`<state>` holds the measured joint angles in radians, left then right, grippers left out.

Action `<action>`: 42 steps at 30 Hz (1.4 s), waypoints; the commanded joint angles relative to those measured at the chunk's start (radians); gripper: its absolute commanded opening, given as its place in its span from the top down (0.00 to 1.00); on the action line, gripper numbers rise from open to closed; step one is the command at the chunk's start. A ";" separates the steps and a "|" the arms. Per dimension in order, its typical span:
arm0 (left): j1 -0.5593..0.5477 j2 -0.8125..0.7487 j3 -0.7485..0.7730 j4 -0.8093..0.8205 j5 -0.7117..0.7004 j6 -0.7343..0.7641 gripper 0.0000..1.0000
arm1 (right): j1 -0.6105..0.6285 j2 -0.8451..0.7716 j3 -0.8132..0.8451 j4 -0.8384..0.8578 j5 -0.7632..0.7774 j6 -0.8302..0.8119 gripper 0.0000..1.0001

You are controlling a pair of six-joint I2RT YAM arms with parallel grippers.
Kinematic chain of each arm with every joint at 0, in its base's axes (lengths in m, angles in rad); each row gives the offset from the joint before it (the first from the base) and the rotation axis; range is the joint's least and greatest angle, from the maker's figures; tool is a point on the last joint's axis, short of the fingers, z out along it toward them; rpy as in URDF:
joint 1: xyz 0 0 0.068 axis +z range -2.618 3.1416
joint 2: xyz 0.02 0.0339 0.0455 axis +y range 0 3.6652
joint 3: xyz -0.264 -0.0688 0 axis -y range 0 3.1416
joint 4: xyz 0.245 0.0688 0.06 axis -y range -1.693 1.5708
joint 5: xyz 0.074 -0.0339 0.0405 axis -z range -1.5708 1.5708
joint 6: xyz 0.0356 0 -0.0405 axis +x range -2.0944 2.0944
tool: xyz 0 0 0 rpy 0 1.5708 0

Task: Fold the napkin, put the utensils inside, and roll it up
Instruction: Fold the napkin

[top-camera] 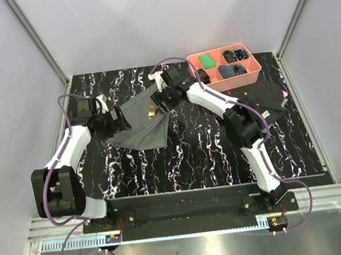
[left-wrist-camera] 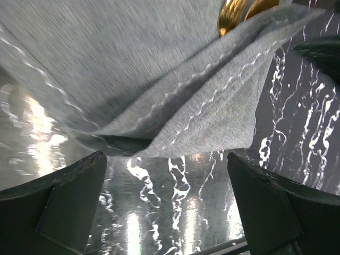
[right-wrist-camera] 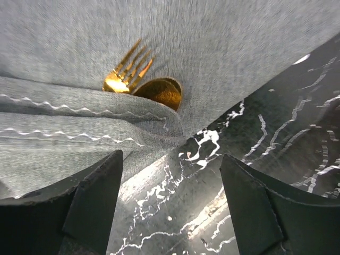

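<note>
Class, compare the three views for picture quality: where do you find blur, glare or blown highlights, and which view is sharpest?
Top external: sharpest, evenly lit, the napkin crisp on the table. Left wrist: napkin weave streaked by blur, white glare on the table at left. Right wrist: fork tines flare bright, spoon is darker; cloth above is smeared.

Front of table (top-camera: 181, 163): marbled surface stood bare, open passage.
Far left: folded napkin (top-camera: 139, 126) lay in the way.
Far right corner: pink tray (top-camera: 239, 81) and black cloth (top-camera: 271, 94) blocked it.
</note>
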<state>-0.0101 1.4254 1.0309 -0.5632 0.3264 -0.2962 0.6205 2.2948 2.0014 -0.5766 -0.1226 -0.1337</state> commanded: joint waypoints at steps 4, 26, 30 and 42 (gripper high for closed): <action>0.002 -0.111 -0.187 0.210 0.011 -0.204 0.01 | -0.008 -0.153 -0.050 0.009 -0.092 0.029 0.17; 0.001 -0.060 -0.338 0.410 -0.050 -0.310 0.19 | -0.019 0.040 0.102 0.023 -0.029 0.048 0.19; 0.001 -0.042 -0.339 0.421 -0.040 -0.310 0.19 | -0.021 0.071 0.117 0.024 -0.037 0.043 0.19; -0.010 0.024 -0.318 0.474 -0.030 -0.311 0.50 | -0.021 0.055 0.109 0.023 -0.034 0.059 0.70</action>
<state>-0.0135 1.4376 0.6781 -0.1555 0.2855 -0.6106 0.6060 2.3745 2.0762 -0.5697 -0.1677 -0.0788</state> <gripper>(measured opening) 0.566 0.384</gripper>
